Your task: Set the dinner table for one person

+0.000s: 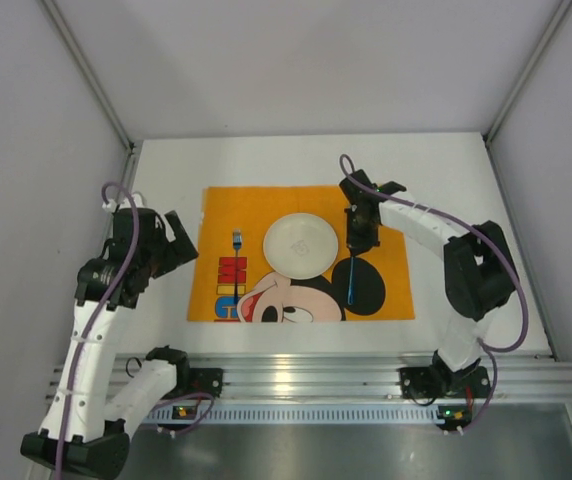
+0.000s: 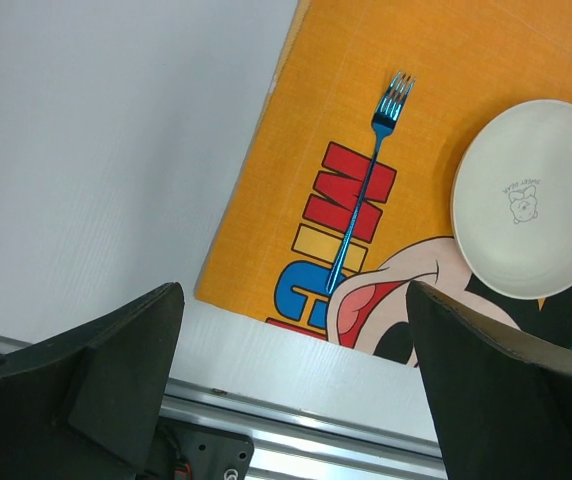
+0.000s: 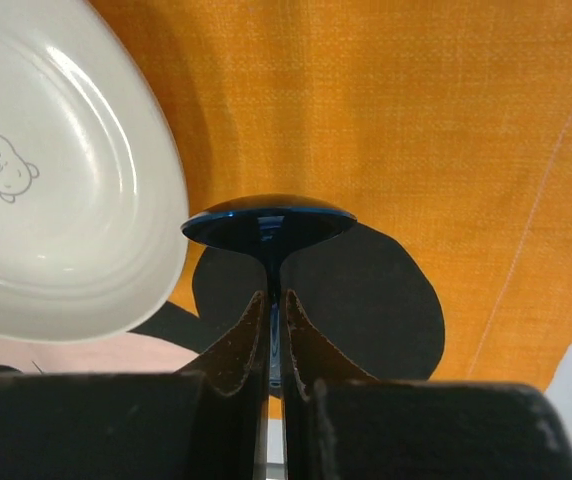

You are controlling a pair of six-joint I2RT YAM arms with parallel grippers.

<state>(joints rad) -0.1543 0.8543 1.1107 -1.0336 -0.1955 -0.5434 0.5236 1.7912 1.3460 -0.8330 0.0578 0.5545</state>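
My right gripper (image 3: pixel 274 302) pinches the blue spoon (image 3: pixel 266 220), with the white plate (image 3: pixel 56 200) just left of it. My left gripper (image 2: pixel 294 292) is wide open and empty.

White dinner table (image 1: pixel 296 160) lies bare along its far strip and down both sides of an orange placemat (image 1: pixel 256 205); on the mat, a fork (image 1: pixel 236 250) lies left of a round plate (image 1: pixel 301 245), an open orange lane between them; just right of the plate, the right gripper (image 1: pixel 356 243), clamped on a blue spoon (image 3: pixel 269 222), blocks the gap; the left gripper (image 1: pixel 181 243), fingers spread wide, hangs over the bare left strip.
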